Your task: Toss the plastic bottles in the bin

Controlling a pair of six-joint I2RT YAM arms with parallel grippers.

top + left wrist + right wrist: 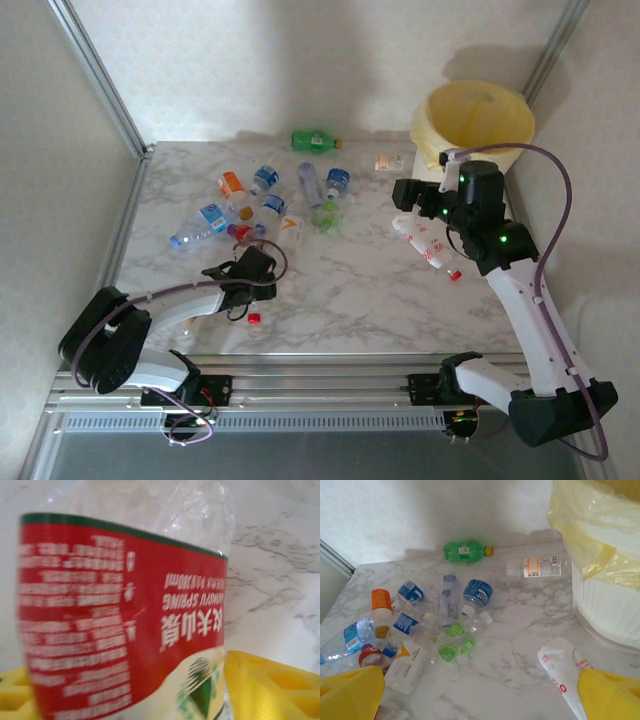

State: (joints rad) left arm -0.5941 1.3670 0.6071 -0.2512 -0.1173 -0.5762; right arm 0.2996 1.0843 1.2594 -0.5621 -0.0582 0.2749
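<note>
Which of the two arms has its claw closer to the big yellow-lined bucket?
The right. The right gripper hangs open close beside the bin; the left gripper, closing on a red-labelled bottle, sits far off at the table's near left.

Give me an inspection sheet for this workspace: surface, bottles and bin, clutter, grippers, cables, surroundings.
Surface: marble table, near half mostly bare.
Job's things: bottles lie clustered at the far left. A green bottle lies by the back wall, and a bottle with a red cap lies by the right gripper. The bin stands at the far right, lined with a yellow bag.
Clutter: none seen besides the bottles.
Grippers: the left gripper flanks a red-label bottle, grip unclear. The right gripper is open, high over the table.
Cables: a cable loops along each arm, hanging free.
Surroundings: white walls, metal frame post.
</note>
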